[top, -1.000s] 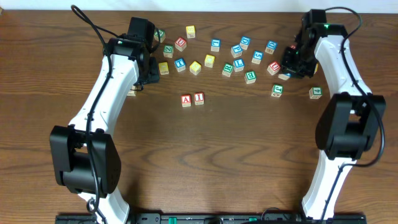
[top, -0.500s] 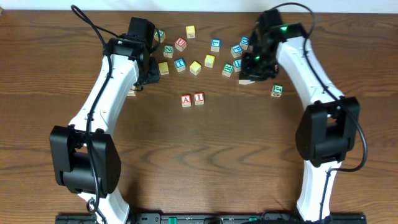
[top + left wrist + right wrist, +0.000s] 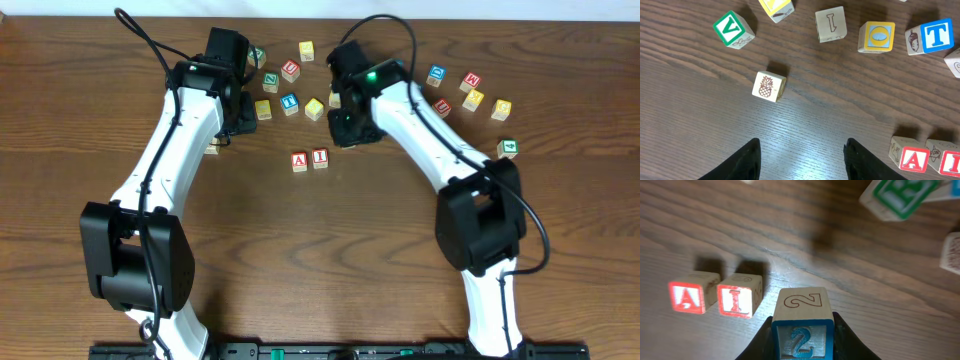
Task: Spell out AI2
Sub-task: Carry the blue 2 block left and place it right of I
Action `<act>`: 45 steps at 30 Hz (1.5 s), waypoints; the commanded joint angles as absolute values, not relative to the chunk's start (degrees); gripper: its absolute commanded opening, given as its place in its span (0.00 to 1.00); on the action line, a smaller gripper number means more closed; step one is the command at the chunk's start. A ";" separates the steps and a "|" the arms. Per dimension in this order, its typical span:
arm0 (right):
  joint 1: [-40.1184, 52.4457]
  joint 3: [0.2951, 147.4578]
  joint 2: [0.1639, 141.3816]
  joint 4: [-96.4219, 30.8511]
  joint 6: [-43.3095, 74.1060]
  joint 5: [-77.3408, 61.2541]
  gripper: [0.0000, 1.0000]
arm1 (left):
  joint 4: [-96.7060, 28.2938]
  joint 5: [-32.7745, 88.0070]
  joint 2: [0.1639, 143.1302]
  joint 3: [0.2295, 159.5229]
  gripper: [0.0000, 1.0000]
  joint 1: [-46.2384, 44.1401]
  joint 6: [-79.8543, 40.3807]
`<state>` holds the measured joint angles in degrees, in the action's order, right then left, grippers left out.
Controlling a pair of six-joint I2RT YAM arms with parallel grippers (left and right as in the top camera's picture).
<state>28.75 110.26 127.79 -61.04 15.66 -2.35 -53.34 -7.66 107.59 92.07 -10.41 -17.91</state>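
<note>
Dark brown wood-grain desk [image 3: 340, 260] fills every view; right hand [image 3: 802, 344] grasps the blue-framed wooden "2" cube [image 3: 801, 305]; left hand [image 3: 802, 152] hangs released.

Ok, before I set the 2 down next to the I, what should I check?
1. 2 clamped in the right gripper: ok.
2. A and I side by side, in reading order: ok.
3. Table just right of the I free of blocks: ok.
4. Blue 2 face turned the same way as the A and I faces: ok.
5. 2 lined up with the row: not ok; in the overhead view the gripper sits off the row, toward the far blocks.
6. Left gripper open, empty and away from that spot: ok.
</note>
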 commanded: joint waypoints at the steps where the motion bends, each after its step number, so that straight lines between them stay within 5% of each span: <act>1: 29.63 110.02 130.67 -61.28 16.27 0.75 0.17 | -53.34 -8.19 107.53 92.09 0.53 -10.41 -17.21; 26: 29.69 110.02 134.13 -64.05 25.71 -0.80 0.25 | -53.78 -7.94 107.53 92.09 0.52 -10.41 -18.04; 33: 29.69 110.02 134.13 -63.83 25.74 -0.86 0.41 | -53.82 -7.94 107.53 92.09 0.53 -10.41 -18.04; 45: 28.45 113.08 132.38 -64.01 25.15 -1.28 0.43 | -53.76 -7.90 107.50 92.14 0.52 -10.41 -16.34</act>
<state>29.30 110.45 133.14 -63.51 25.21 -1.34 -53.58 -7.66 107.59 92.07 -10.41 -17.91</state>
